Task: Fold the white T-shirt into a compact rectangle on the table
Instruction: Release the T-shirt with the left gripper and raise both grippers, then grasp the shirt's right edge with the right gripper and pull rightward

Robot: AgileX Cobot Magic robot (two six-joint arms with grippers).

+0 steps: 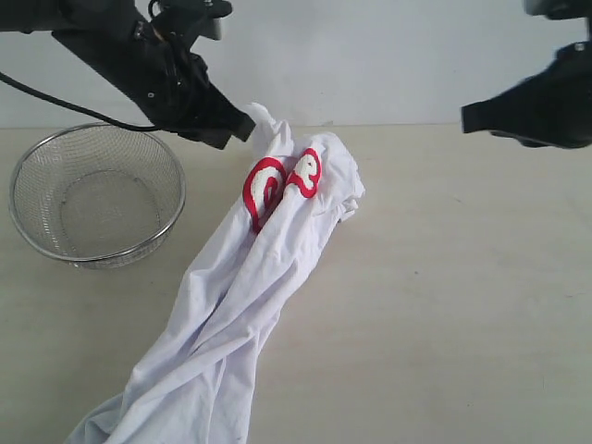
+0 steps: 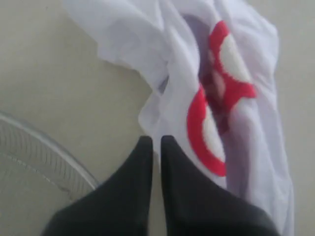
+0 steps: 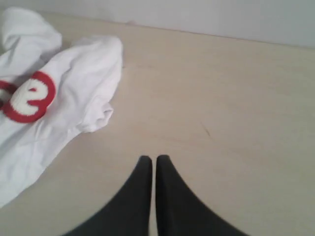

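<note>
mesh basket [image 1: 42, 176] [image 2: 44, 152] | round, metal, upright | left side, ext view | white wall [image 1: 370, 55] at back

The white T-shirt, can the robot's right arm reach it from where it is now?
Probably yes. The right gripper is shut over the table, and only tabletop lies between it and the nearest bunched edge of the white T-shirt. It would need to open first.

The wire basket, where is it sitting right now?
In the exterior view the wire basket sits on the left side of the table, just left of the bunched white T-shirt.
</note>
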